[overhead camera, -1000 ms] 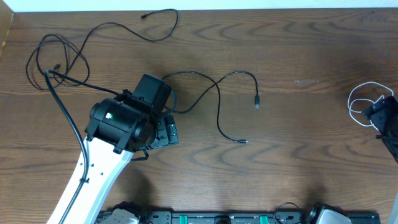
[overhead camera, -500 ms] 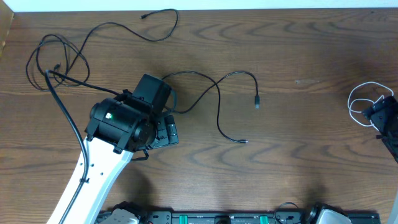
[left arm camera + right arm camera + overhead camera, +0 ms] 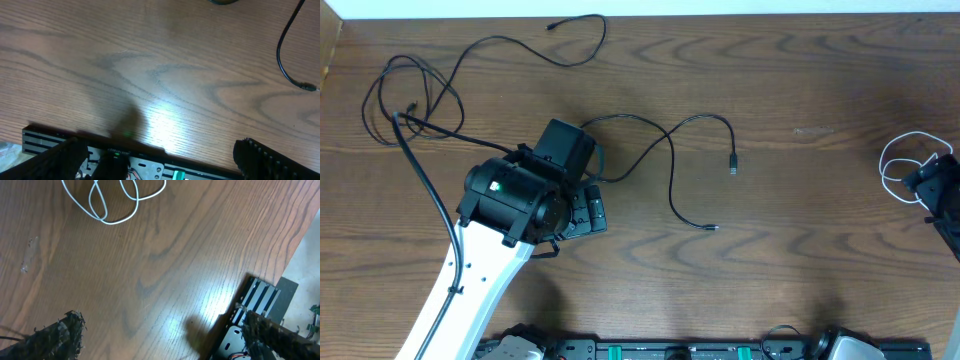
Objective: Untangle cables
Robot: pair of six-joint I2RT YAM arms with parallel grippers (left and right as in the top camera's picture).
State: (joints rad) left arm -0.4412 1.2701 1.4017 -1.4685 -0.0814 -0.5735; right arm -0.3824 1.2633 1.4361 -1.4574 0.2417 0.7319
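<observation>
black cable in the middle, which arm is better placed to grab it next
Left. Its open left gripper hovers near the black cable; the right gripper is at the far edge, by the white cable.

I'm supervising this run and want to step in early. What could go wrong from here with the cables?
The black cable runs under the left arm, so a move could snag and drag it. The tangled black loops at the far left may tighten if one strand is pulled. The white cable lies coiled by the open right gripper, which might knock it along.
</observation>
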